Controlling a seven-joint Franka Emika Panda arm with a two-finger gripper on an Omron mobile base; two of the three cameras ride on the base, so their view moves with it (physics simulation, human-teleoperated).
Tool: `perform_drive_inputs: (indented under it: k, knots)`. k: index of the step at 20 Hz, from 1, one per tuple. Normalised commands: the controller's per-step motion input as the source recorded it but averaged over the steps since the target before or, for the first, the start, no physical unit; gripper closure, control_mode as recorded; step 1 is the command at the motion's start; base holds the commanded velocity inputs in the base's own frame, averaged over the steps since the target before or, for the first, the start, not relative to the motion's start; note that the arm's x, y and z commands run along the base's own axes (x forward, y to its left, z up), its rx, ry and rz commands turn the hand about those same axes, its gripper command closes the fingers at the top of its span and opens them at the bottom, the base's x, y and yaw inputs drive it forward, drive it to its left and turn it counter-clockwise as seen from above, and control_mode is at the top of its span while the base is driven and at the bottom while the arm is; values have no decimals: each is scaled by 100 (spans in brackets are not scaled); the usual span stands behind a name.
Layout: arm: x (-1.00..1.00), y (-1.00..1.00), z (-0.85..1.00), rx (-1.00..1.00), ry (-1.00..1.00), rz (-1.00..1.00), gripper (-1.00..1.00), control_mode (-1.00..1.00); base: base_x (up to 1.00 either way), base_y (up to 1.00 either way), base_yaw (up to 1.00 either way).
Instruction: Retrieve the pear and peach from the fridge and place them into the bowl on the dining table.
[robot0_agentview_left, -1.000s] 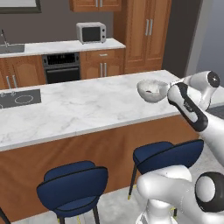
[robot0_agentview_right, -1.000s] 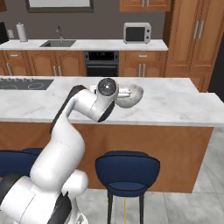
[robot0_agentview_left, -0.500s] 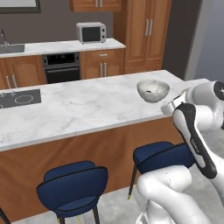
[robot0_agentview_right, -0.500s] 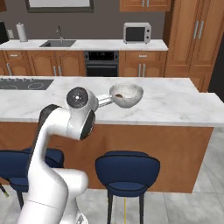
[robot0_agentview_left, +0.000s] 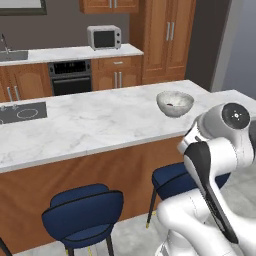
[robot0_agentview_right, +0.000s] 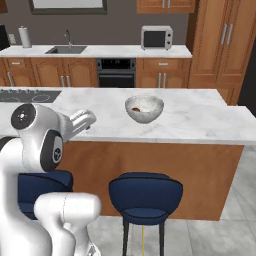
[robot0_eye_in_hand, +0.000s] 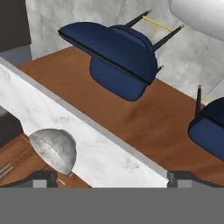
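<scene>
Bowl (robot0_agentview_right: 144, 108) on marble dining table (robot0_agentview_right: 200, 117), blue stools (robot0_agentview_right: 146, 194) below, gripper (robot0_eye_in_hand: 111, 179) fingers spread apart, holding nothing.

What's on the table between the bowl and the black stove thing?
Nothing. In the left base view, the stretch of dining table between the bowl and the cooktop is bare white marble.

Colours and patterns

Bowl (robot0_agentview_right: 144, 108): whitish-grey. Dining table (robot0_agentview_right: 200, 117): white marble top with grey veins, orange-brown wooden base. Stools (robot0_agentview_right: 145, 195): dark blue seats, black legs. Microwave (robot0_agentview_left: 104, 37): silver-grey. Cabinets (robot0_agentview_left: 170, 40): orange-brown wood
</scene>
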Motion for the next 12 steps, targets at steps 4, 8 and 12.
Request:
perform_drive_inputs:
  k: [4,8,12]
  knots:
    - [-1,0,0,-6,13,3,-100,-100,0,0,0]
    - [0,-3,0,-2,13,1,-100,-100,0,0,0]
    - [-1,-4,0,0,3,0,-100,100,-20,-34,1]
